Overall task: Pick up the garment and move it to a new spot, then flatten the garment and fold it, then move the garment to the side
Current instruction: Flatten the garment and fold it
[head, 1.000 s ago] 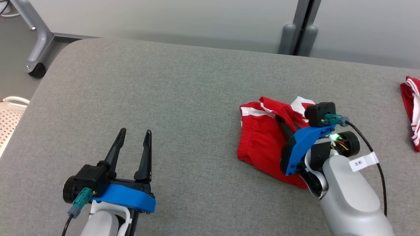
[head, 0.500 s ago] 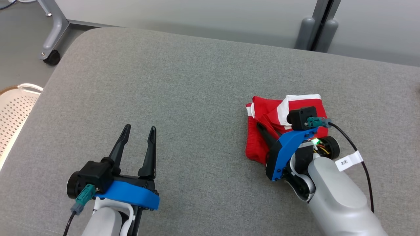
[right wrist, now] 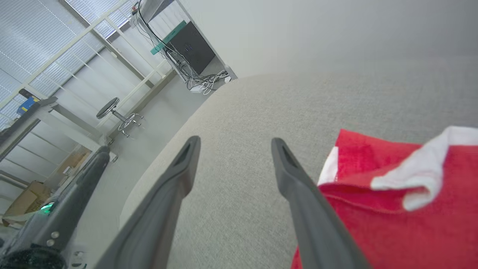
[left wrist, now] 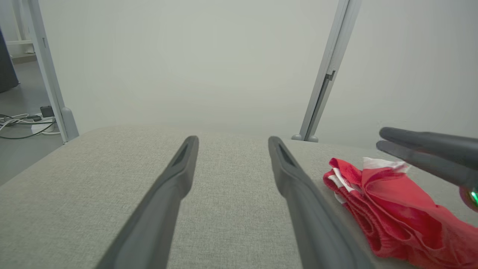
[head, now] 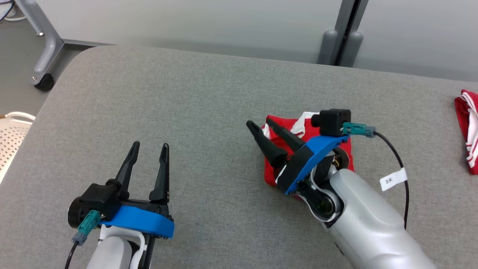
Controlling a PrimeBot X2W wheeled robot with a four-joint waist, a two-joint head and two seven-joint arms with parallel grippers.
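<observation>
Jaws stand apart on the left gripper (head: 150,145) at lower left and on the right gripper (head: 259,123), hanging over the garment (head: 271,173) bunched right of centre on the pad (head: 186,93), seemingly clear of it.

Grey fabric tabletop (head: 179,104); pale partition wall (head: 186,22) far, grey post (head: 341,33) right of centre. Caster leg (head: 44,78) far left on grey floor (head: 13,89); white perforated basket (head: 11,138) near left.

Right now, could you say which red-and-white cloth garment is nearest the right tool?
The bunched red garment under the right tool; the other garment lies apart at the table's right edge.
</observation>
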